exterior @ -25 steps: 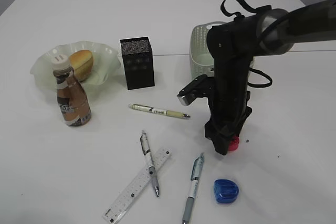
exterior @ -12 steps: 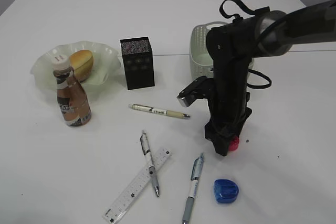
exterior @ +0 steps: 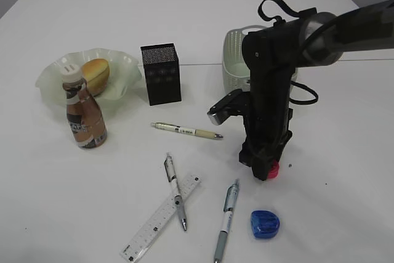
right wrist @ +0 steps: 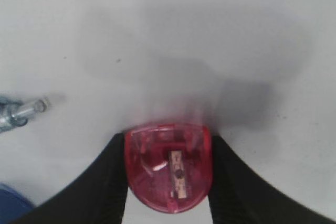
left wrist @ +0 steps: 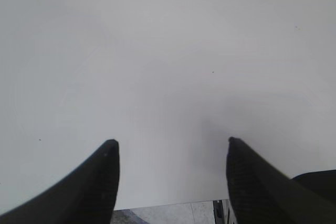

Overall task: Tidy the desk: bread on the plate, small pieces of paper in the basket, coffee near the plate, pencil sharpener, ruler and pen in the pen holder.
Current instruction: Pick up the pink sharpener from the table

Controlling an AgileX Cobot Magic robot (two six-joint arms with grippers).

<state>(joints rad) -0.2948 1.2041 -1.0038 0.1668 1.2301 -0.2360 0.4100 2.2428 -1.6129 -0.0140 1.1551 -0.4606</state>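
My right gripper (exterior: 269,165) points straight down at the desk (exterior: 345,152), and its fingers press both sides of a red pencil sharpener (right wrist: 168,169) that rests on the surface. A blue pencil sharpener (exterior: 265,223) lies just in front. Three pens (exterior: 188,130) (exterior: 175,191) (exterior: 226,220) and the ruler (exterior: 162,217) lie loose. The bread (exterior: 96,75) sits in the plate (exterior: 55,75), with the coffee (exterior: 83,112) beside it. The pen holder (exterior: 160,73) and basket (exterior: 237,50) stand behind. No small pieces of paper show. My left gripper (left wrist: 173,145) hangs open over bare desk.
The right arm hides part of the basket. A pen tip (right wrist: 23,109) lies left of the right gripper in its wrist view. The desk's near edge and the floor (left wrist: 168,213) show under the left gripper.
The right gripper's fingers have closed in onto the red pencil sharpener. The arm and the other objects have not moved.
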